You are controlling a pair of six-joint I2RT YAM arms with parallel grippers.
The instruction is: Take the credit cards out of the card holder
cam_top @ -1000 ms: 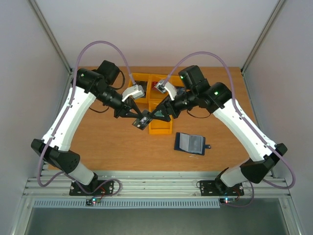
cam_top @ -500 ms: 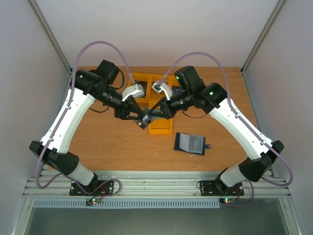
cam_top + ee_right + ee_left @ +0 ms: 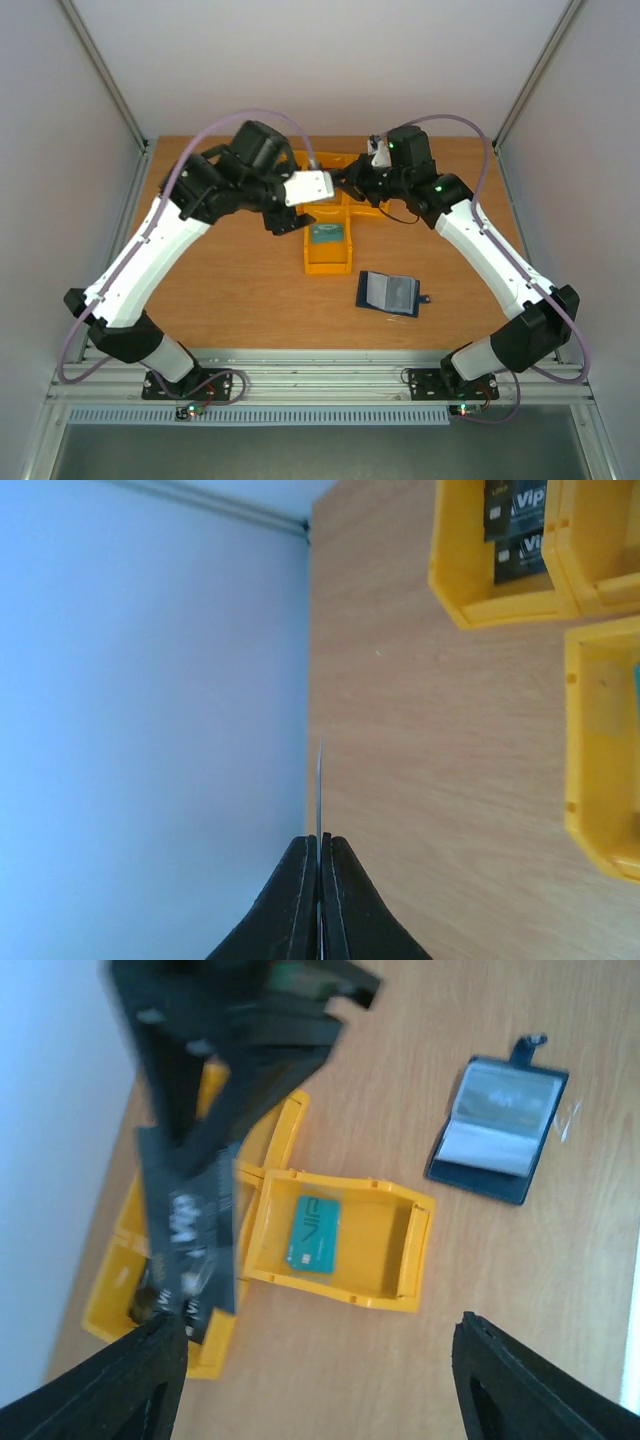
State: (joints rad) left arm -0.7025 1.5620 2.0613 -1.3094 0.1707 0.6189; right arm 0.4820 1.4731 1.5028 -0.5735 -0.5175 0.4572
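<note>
Right gripper (image 3: 318,842) clamps a credit card (image 3: 190,1225) near the yellow bins (image 3: 421,1255), left gripper (image 3: 320,1325) gapes empty; a seemingly off-centre pinch could drop it outside them

I get bright, even light, soft shadows, glare on the card holder (image 3: 497,1120), and a motion-blurred left wrist view.
</note>
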